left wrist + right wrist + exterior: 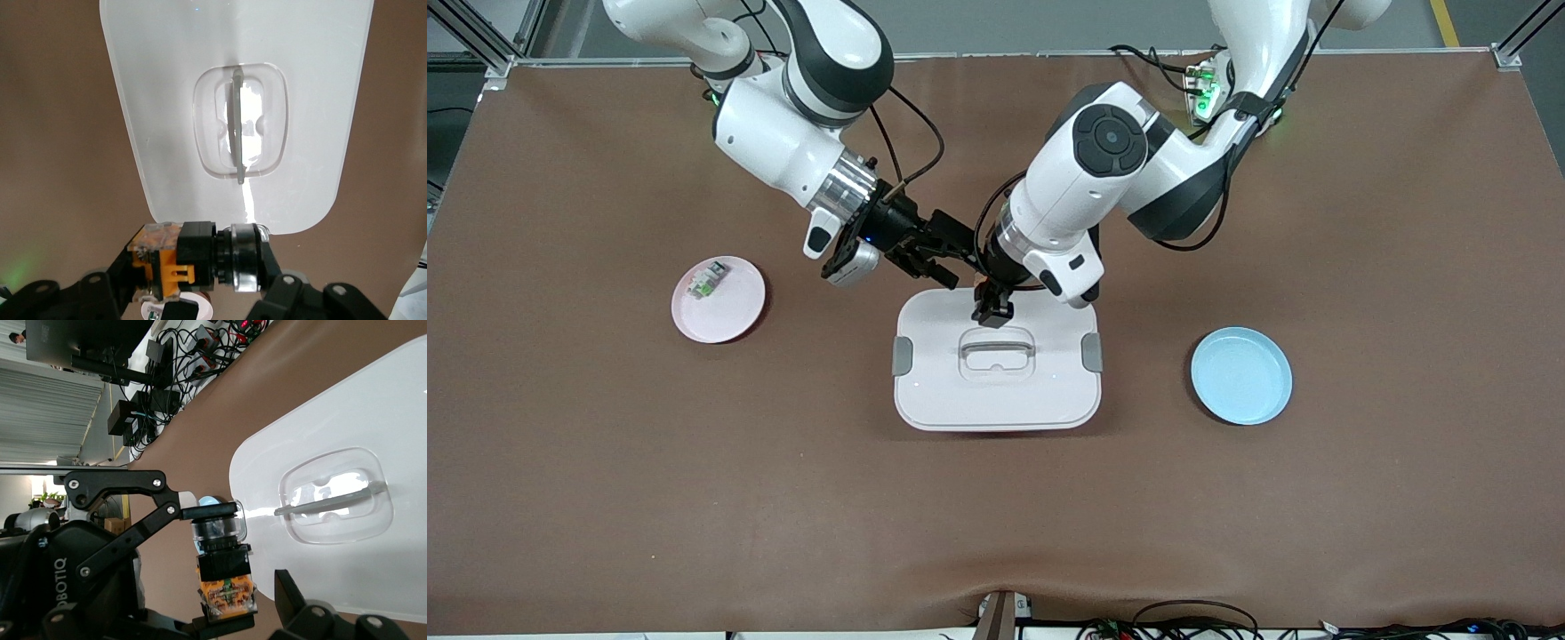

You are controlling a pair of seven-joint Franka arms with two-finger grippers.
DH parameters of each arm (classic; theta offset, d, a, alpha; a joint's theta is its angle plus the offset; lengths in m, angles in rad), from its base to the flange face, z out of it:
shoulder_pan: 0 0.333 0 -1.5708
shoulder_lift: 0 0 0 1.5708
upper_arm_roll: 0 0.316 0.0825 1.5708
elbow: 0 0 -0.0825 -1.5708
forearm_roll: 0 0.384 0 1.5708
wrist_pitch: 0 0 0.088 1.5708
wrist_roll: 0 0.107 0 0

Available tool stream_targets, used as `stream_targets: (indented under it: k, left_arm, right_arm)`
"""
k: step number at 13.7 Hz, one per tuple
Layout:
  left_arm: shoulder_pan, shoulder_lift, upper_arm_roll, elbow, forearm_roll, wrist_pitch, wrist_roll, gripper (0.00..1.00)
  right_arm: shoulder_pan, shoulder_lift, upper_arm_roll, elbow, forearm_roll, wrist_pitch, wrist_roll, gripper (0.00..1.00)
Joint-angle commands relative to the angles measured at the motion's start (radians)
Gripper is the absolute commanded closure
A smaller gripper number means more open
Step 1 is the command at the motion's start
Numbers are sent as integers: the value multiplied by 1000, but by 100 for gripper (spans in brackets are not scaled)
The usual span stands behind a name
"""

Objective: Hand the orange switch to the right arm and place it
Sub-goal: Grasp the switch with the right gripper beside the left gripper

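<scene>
The orange switch [200, 257] is a small, rigid part: a black square body with orange clips, an orange-marked end under clear plastic, and a rounded clear-and-chrome head. It is held in the air over the white lidded container [996, 391], at the edge of the lid toward the robots' bases. It looks light and stiff, with hard, smooth plastic faces that may slip under a shallow pinch; the clear cap and the thin orange clips are probably its most fragile parts. The flat sides of the black body appear to give the surest hold, the round head a poorer one.

The left gripper [992, 307] is closed on the switch, its fingers [263, 257] clamping it across its length. In the right wrist view the same switch [223, 563] hangs between two dark fingers, head toward the lid.

The right gripper [934, 258] hovers just beside the switch, over the table at the container's edge, its jaws spread wide and holding nothing. It would need to take whatever part of the body remains uncovered.

The lid's recessed handle [996, 342] lies below. A pink plate [734, 316] carrying a small grey-white piece [705, 280] lies toward the right arm's end; a blue plate [1240, 375] lies toward the left arm's end.
</scene>
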State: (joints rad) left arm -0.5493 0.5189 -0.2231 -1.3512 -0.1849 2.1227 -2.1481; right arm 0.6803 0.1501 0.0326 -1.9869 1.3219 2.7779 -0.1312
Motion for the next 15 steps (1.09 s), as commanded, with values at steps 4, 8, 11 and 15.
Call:
stream_targets:
  k: [4, 8, 11, 15]
  left_arm:
    - [-15, 12, 4, 32, -15, 16, -7, 100]
    - [-23, 21, 5, 32, -8, 20, -3, 100]
    - [-23, 21, 7, 32, -8, 22, -3, 100]
    - [-23, 16, 5, 32, -8, 22, -3, 100]
  right_arm:
    - [13, 94, -10, 40, 30, -8, -111, 0]
    - [8, 100, -8, 48, 33, -11, -108, 0]
    - [21, 98, -10, 51, 37, -8, -105, 0]
    - [24, 98, -8, 51, 36, -8, -97, 100]
